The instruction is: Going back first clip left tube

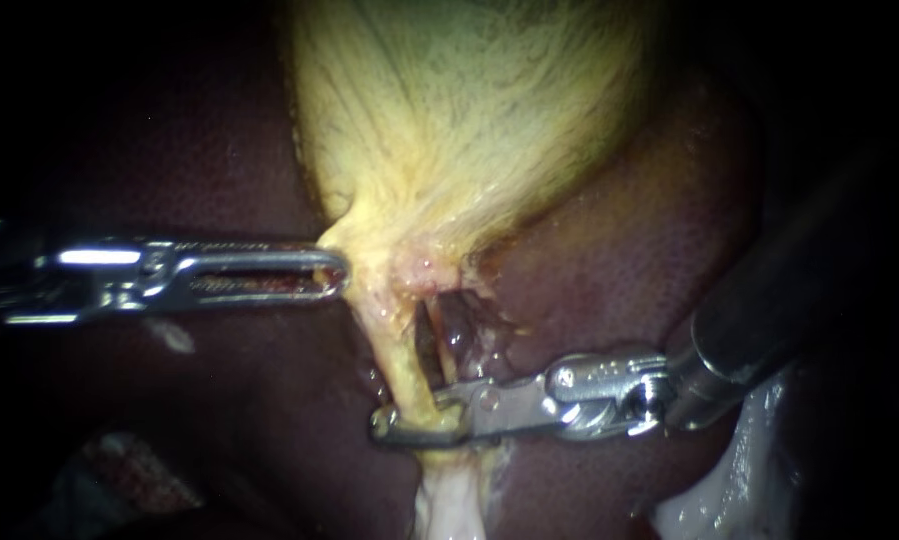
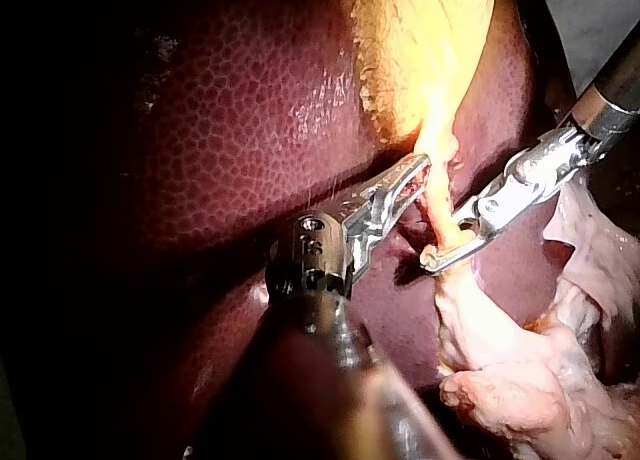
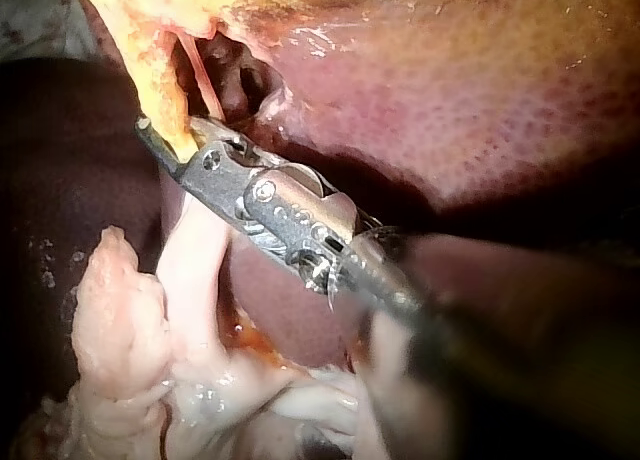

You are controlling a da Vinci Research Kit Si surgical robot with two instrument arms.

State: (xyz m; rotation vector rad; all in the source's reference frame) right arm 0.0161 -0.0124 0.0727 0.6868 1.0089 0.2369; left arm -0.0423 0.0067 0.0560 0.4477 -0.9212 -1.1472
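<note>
I find no text, label, brand, number or sign that I can read in any of the three views.
</note>
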